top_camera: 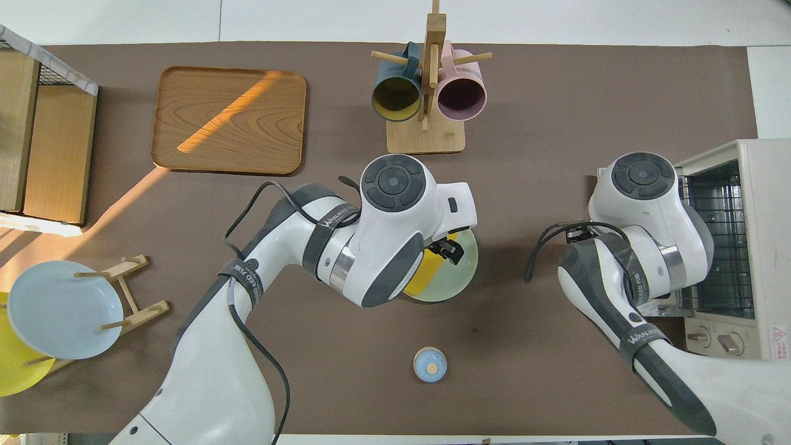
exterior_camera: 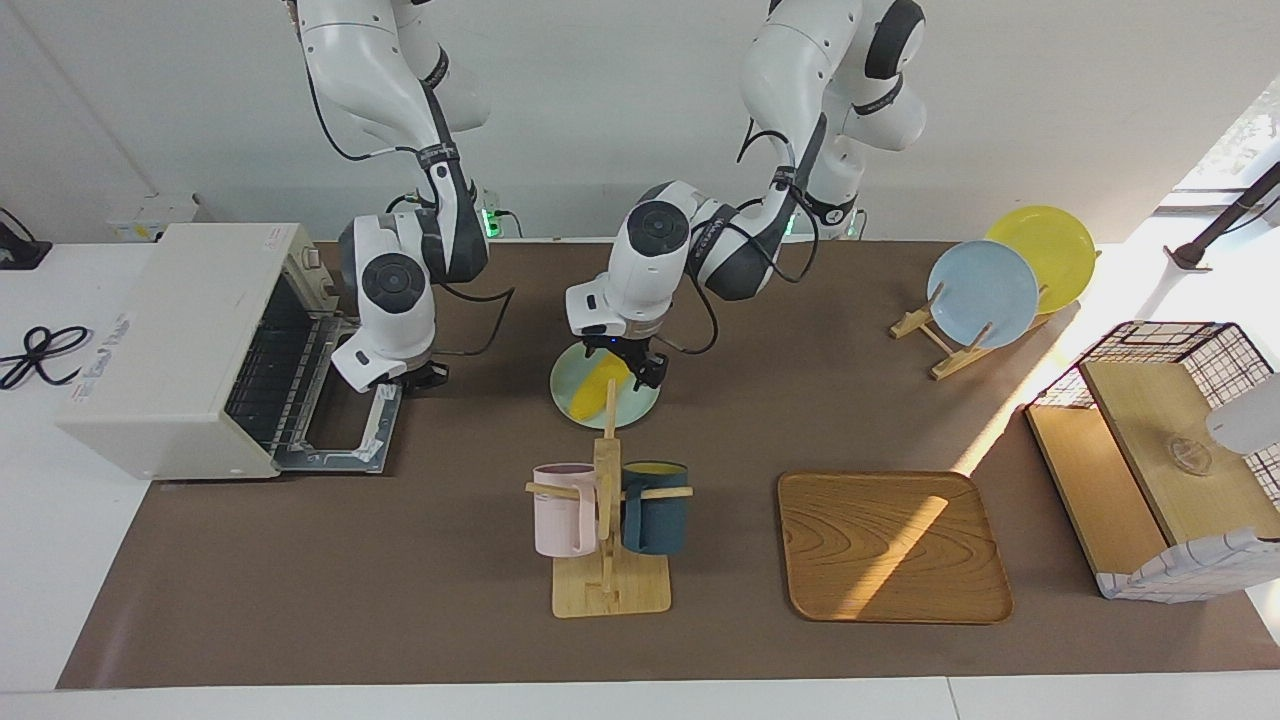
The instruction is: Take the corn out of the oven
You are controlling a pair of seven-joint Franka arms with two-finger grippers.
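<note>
1. The corn (exterior_camera: pixel 598 388) is lying on the pale green plate (exterior_camera: pixel 640 405), out on the surface (exterior_camera: pixel 400 600) and well apart from the oven (exterior_camera: pixel 180 345); judging by that, the removal itself is looking done.
2. The left end effector (exterior_camera: pixel 635 368) is sitting low over the corn, just above the plate. In the overhead view its wrist is covering most of the cob, so only a yellow strip (top_camera: pixel 426 278) is showing beside it.
3. Whether its fingers are spread or closed, and whether they are touching the corn, I cannot tell from either view.
4. The right end effector (exterior_camera: pixel 425 375) is hanging low beside the oven's lowered door (exterior_camera: pixel 345 425), at the corner nearest the plate. Its fingers are hidden under the wrist, so their state is also unclear, and nothing is visibly in them.
5. The oven is standing open, its wire rack (exterior_camera: pixel 270 370) showing bare just inside from the right end effector; no corn is visible in the cavity.
6. What is left, as a judgement: little of the stated task. If anything is remaining, it is the left arm finishing whatever it is doing at the corn, and perhaps the right arm shutting the door, which is lying right beside it.
7. The mug stand (exterior_camera: pixel 608 520) is standing just beside the plate, so any sweep by the left arm is needing some care there.
</note>
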